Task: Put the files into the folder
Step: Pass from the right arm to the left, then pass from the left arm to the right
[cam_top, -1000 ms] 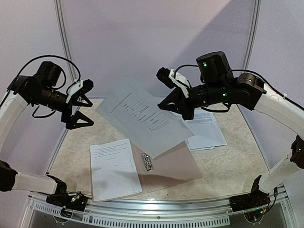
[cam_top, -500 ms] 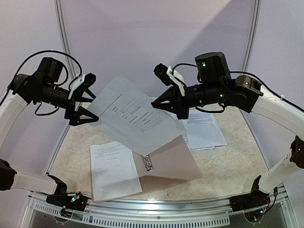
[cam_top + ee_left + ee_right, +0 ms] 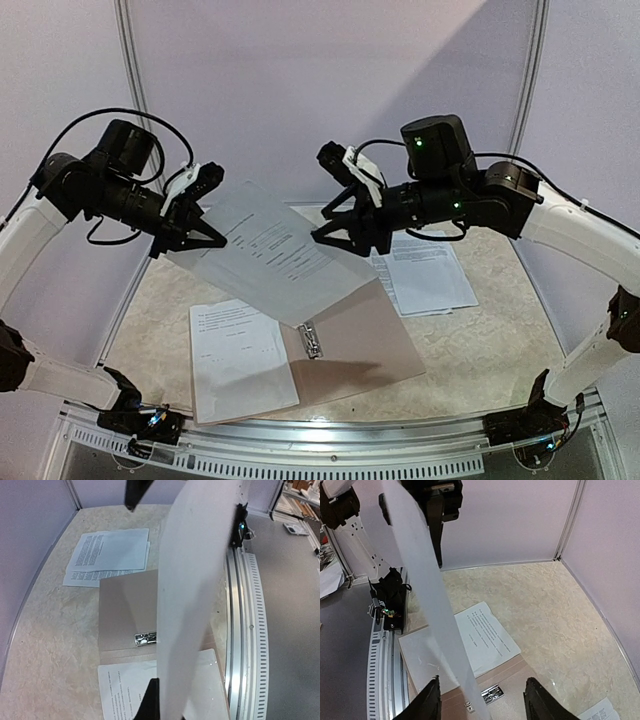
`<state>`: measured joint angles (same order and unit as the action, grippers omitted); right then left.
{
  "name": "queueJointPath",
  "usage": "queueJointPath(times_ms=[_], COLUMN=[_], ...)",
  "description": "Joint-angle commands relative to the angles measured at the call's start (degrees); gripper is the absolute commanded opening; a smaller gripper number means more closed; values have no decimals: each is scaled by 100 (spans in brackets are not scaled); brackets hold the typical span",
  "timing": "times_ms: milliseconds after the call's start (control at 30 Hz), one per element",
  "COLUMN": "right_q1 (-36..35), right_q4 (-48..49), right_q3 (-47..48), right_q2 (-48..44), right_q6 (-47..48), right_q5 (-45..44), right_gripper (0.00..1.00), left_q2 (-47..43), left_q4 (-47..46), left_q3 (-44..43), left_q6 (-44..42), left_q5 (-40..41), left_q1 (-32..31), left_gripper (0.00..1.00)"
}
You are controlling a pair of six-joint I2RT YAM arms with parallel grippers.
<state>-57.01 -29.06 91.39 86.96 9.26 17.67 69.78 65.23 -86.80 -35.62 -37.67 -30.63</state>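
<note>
Sheet midair — print unreadable, left jaws clamping it, folder open

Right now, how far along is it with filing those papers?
One printed page already lies on the open folder. The left fingers pinch another sheet in the air above it; the right fingers stand open around its far edge. A small stack waits on the table.

The right tool, fingers parted, straddles a raised sheet above the open folder.
</note>
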Motion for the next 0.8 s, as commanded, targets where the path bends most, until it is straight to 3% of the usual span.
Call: queueJointPath(times_ms=[0, 100, 200, 267, 300, 433, 600, 633, 667, 700, 733, 767], right_q1=[-28, -28, -26, -29, -29, -28, -28, -25, 2, 42, 98, 196], right_q4=[-26, -108, -132, -154, -156, -61, -101, -108, -90, -65, 13, 113], right_q3=[-112, 28, 143, 227, 263, 274, 300, 320, 326, 331, 341, 348], right_q2=[195, 430, 582, 676, 717, 793, 928, 984, 1028, 1105, 1181, 1242], right_q6=[189, 367, 547, 601, 603, 475, 186, 102, -30, -262, -443, -736], right_q5=[-179, -248, -73, 133, 213, 518, 770, 704, 650, 614, 693, 832], right_gripper=[70, 90, 93, 88, 83, 39, 1, 0, 0, 0, 0, 0], left_q2=[41, 50, 98, 147, 167, 210, 187, 173, 150, 120, 76, 6], left_q4=[556, 706, 771, 772, 772, 858, 831, 791, 726, 650, 570, 479], left_q3=[-216, -278, -383, -438, -463, -465, -491, -502, -499, -485, -453, -400], left_q6=[-360, -506, -507, -483, -481, -539, -403, -329, -224, -139, -44, 30], left_q5=[291, 367, 395, 473, 505, 524, 861, 1021, 1224, 1443, 1730, 2033], left_q1=[-306, -521, -616, -636, -644, -672, -672, -672, -672, -672, -668, -657], left_gripper=[0, 0, 0, 0, 0, 0, 0, 6, 44, 73, 95, 99])
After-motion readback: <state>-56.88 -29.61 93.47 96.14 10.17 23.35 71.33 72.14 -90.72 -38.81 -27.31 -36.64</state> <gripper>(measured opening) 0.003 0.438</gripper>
